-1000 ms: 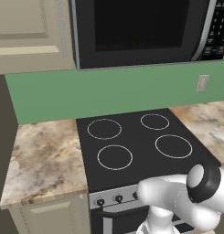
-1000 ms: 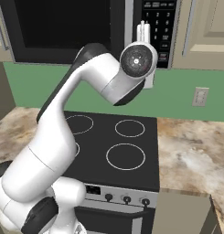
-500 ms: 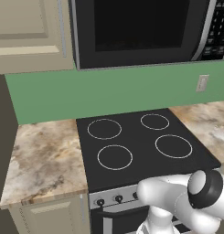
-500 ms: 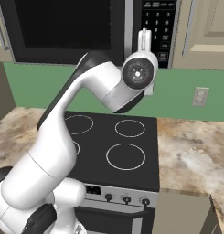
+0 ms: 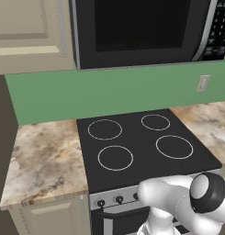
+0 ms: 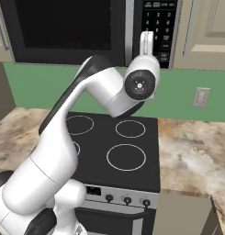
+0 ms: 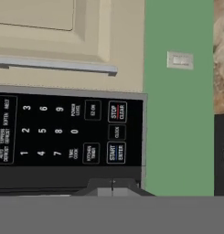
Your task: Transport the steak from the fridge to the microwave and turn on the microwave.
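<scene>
The jaws are squeezed tight together with nothing between them. The gripper (image 7: pixel 113 186) points at the keypad (image 7: pixel 63 132) of the microwave (image 6: pixel 86 30), close to the start button (image 7: pixel 116 153). The microwave door is closed and hangs above the stove (image 5: pixel 141 147). I cannot see the steak.

white arm (image 6: pixel 63 151), microwave (image 6: pixel 86 30), black stove (image 6: pixel 118 151)

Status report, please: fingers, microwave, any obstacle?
Fingers shut, empty, aimed at keypad. Microwave door closed. Start button unobstructed.
</scene>
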Robot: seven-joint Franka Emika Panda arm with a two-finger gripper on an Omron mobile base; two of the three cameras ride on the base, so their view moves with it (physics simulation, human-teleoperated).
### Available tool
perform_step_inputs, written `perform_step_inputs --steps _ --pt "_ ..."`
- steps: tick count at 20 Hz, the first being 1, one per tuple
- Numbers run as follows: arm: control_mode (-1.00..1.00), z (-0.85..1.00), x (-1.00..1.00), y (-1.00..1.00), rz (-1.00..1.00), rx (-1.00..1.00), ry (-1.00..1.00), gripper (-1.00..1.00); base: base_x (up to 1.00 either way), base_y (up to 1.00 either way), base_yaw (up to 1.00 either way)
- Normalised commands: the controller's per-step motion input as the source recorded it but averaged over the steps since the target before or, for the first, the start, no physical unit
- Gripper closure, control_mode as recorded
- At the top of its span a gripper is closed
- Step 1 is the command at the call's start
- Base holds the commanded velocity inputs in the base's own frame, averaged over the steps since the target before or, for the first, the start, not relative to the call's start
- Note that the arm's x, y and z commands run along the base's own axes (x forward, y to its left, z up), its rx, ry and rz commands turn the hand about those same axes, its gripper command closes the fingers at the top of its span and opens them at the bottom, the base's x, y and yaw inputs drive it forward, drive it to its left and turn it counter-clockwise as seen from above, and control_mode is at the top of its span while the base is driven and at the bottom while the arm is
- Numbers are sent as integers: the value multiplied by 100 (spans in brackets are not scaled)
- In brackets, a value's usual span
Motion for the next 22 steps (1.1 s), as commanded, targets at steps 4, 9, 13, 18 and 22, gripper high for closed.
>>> perform_step_inputs --steps 4,9,13,18,22 --pt "-100 -2 0 0 0 0 -8 100 0 0 0" --pt "-100 -2 0 0 0 0 -6 100 0 0 0" --pt "-100 0 0 0 0 0 -3 100 0 0 0" --pt "-100 -4 0 5 0 0 -1 100 0 0 0" --pt "-100 -7 0 9 0 0 0 100 0 0 0"
